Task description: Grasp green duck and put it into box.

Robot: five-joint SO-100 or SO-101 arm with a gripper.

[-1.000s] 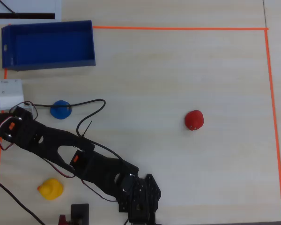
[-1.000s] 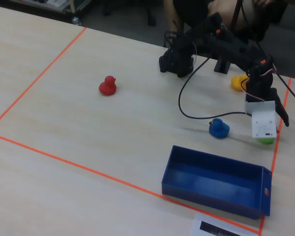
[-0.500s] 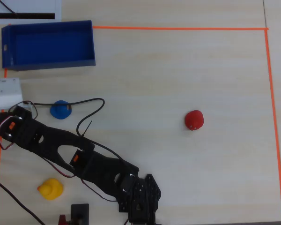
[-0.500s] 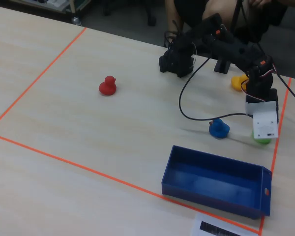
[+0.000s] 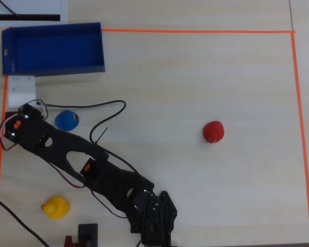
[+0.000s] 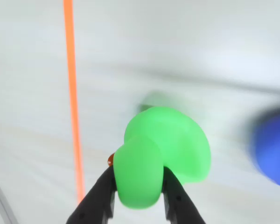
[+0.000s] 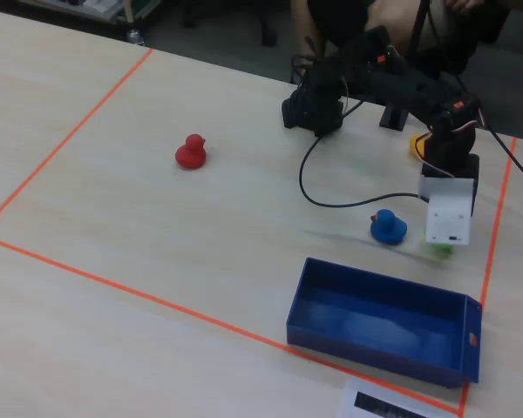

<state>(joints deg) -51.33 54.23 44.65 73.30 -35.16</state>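
In the wrist view my gripper point(image 6: 139, 182) is shut on the green duck point(image 6: 163, 149), with its two black jaws pressing the duck's rounded end from both sides. The background there is blurred. In the fixed view only a sliver of the green duck point(image 7: 439, 251) shows under the white wrist housing point(image 7: 449, 213), just right of the blue duck point(image 7: 388, 226). In the overhead view the white housing point(image 5: 20, 90) hides the green duck. The dark-blue box point(image 5: 10, 51) stands at the top left, just above that housing. In the fixed view the box point(image 7: 375, 344) is in front of the gripper.
The blue duck point(image 5: 67, 120) sits right of the arm's wrist and is a blue blur in the wrist view point(image 6: 270, 147). A yellow duck point(image 5: 55, 207) is at the bottom left and a red duck point(image 5: 213, 131) at mid right. Orange tape point(image 5: 195, 31) borders the table area.
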